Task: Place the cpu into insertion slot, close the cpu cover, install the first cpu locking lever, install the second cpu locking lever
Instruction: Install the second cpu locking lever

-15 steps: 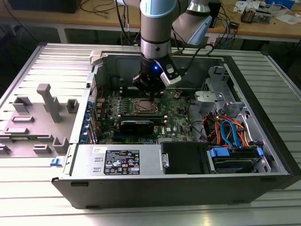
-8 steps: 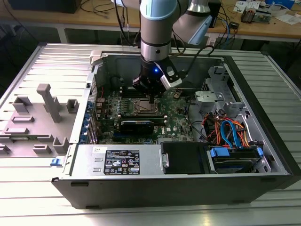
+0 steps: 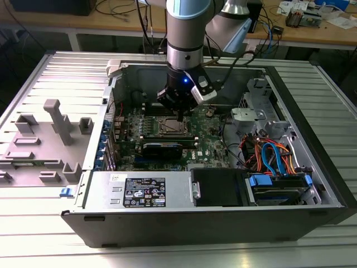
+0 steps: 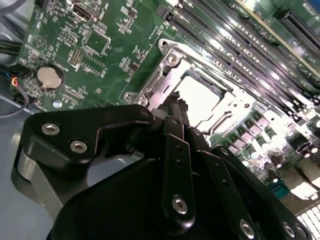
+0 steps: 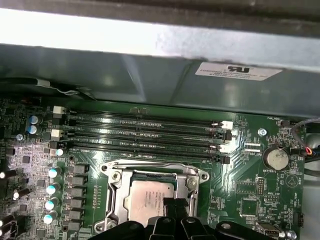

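Observation:
The cpu [image 5: 147,195] lies flat in the insertion slot [image 3: 169,129] on the green board, its silver-grey top showing. The cpu cover [image 5: 114,187], a silver frame plate, lies down around it, and the chip [image 4: 200,97] shows through its central cut-out. My gripper [image 3: 179,116] hangs low over the socket's edge. In both wrist views its black fingertips [image 5: 175,204] come together just above the cpu's rim, at the cover's [image 4: 165,65] side. The gripper [image 4: 178,103] is shut with nothing visible between its fingers. I cannot tell how the locking levers stand.
Long memory slots [image 5: 145,132] run beside the socket toward the case wall [image 5: 150,75]. A coin battery [image 5: 275,158] sits on the board. A black heatsink block [image 3: 162,148] lies in front of the socket. Cables and drives [image 3: 273,156] crowd the exterior view's right.

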